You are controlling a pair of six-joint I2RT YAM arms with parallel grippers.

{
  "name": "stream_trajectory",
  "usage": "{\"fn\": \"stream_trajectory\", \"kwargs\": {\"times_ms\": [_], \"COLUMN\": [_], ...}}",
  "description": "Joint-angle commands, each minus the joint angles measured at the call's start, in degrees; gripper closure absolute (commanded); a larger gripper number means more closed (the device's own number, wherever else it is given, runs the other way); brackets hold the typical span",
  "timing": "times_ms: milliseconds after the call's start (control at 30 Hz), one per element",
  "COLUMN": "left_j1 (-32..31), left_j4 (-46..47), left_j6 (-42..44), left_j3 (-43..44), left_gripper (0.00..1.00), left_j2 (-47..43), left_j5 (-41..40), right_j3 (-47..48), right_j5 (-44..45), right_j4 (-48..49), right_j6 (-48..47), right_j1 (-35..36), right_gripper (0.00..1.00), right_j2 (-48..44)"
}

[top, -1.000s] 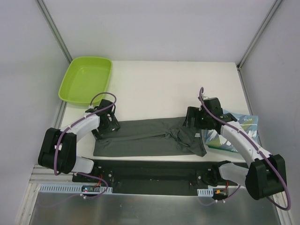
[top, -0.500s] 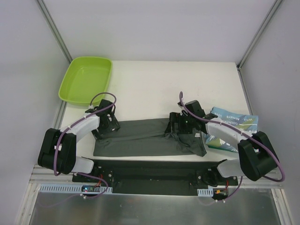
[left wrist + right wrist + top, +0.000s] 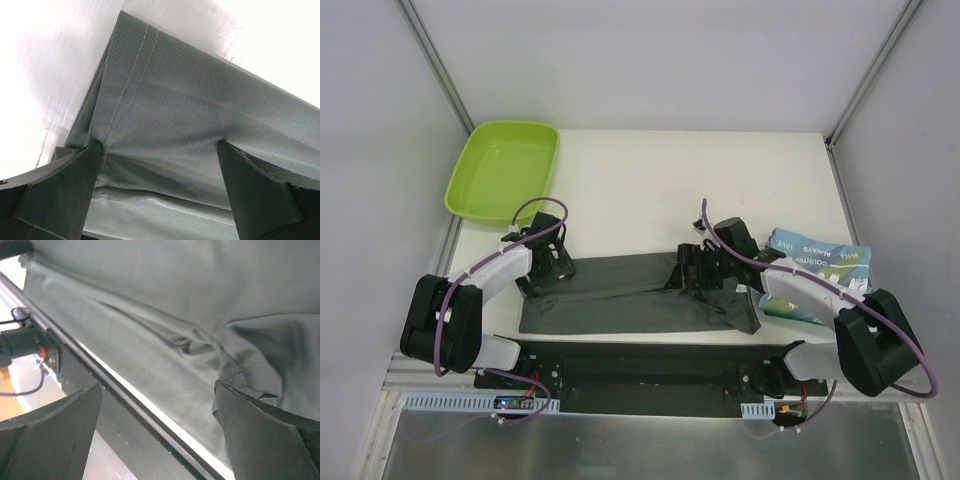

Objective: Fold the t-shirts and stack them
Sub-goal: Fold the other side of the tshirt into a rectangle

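The dark grey t-shirt [image 3: 620, 295] lies as a long folded strip near the table's front edge, bunched at its right end [image 3: 735, 305]. My left gripper [image 3: 546, 268] is open at the strip's far left corner. In the left wrist view [image 3: 159, 147] its fingertips [image 3: 92, 155] straddle the stitched hem of the grey cloth [image 3: 175, 100]. My right gripper [image 3: 692, 272] is open and empty, low over the strip right of its middle. Its wrist view [image 3: 157, 387] shows wrinkled grey cloth [image 3: 150, 300] below it. The light blue tee with white lettering [image 3: 820, 270] lies folded at the right.
A lime-green tray [image 3: 502, 168] stands at the back left corner. The black mounting rail [image 3: 640, 365] runs along the table's front edge and also shows in the right wrist view [image 3: 100, 405]. White walls enclose the table on three sides.
My right gripper has moved left, from beside the light blue tee to over the grey tee right of its middle. The left gripper has not moved.
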Motion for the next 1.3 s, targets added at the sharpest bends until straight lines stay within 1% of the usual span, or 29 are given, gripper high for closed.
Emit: {"fn": "stream_trajectory", "kwargs": {"times_ms": [0, 100, 267, 333, 467, 533, 667, 733, 767, 833, 967, 1000, 1067, 1100, 1267], "left_j1": [0.7, 0.7, 0.7, 0.7, 0.7, 0.7, 0.7, 0.7, 0.7, 0.7, 0.7, 0.7, 0.7, 0.7, 0.7], "left_j4": [-0.3, -0.3, -0.3, -0.4, -0.3, -0.4, -0.4, -0.3, -0.4, -0.3, -0.4, -0.3, -0.4, -0.3, -0.3], "left_j6": [0.6, 0.6, 0.6, 0.6, 0.5, 0.6, 0.5, 0.6, 0.5, 0.5, 0.6, 0.6, 0.6, 0.6, 0.6], "left_j3": [-1.2, -1.2, -1.3, -1.3, -1.3, -1.2, -1.4, -1.5, -1.4, -1.4, -1.3, -1.3, -1.3, -1.3, -1.2], "left_gripper": [0.01, 0.01, 0.01, 0.01, 0.01, 0.01, 0.01, 0.01, 0.01, 0.01, 0.01, 0.01, 0.01, 0.01, 0.01], "left_j2": [-0.1, 0.0, -0.1, -0.1, 0.0, 0.1, -0.1, -0.1, -0.2, -0.2, -0.1, -0.1, -0.2, -0.3, -0.1], "left_j5": [-0.1, -0.1, 0.0, 0.0, -0.1, -0.1, -0.1, -0.2, -0.2, -0.1, 0.0, 0.0, -0.1, -0.2, -0.1], "right_j3": [-1.4, -2.2, -1.6, -1.8, -1.4, -1.6, -1.6, -2.0, -2.0, -2.7, -3.7, -3.9, -4.0, -4.0, -5.6], "right_j5": [-8.5, -8.0, 4.0, 8.7, 12.2, 11.9, 11.8, 12.6, 13.5, 15.0, 16.3, 16.2, 16.7, 17.4, 20.0], "right_j4": [2.6, 0.7, -5.4, -5.9, -4.8, -1.8, 2.6, 3.5, 3.6, 3.7, 3.8, 3.8, 1.7, 0.5, -2.0], "right_j6": [0.6, -0.5, -3.7, -3.0, 0.0, 1.8, 5.5, 6.9, 7.3, 7.9, 8.7, 8.7, 8.2, 8.0, 7.2], "right_j1": [1.4, 1.8, 1.9, 1.9, 1.8, 1.8, 1.8, 1.9, 1.9, 1.9, 1.9, 1.9, 1.9, 1.9, 1.8], "right_gripper": [0.04, 0.04, 0.04, 0.04, 0.04, 0.01, 0.15, 0.27, 0.31, 0.35, 0.55, 0.55, 0.48, 0.47, 0.45], "right_j2": [-3.8, -5.9, -11.5, -12.5, -9.7, -7.5, -3.6, -2.5, -2.2, -2.5, -5.0, -5.7, -6.9, -7.7, -11.2]}}
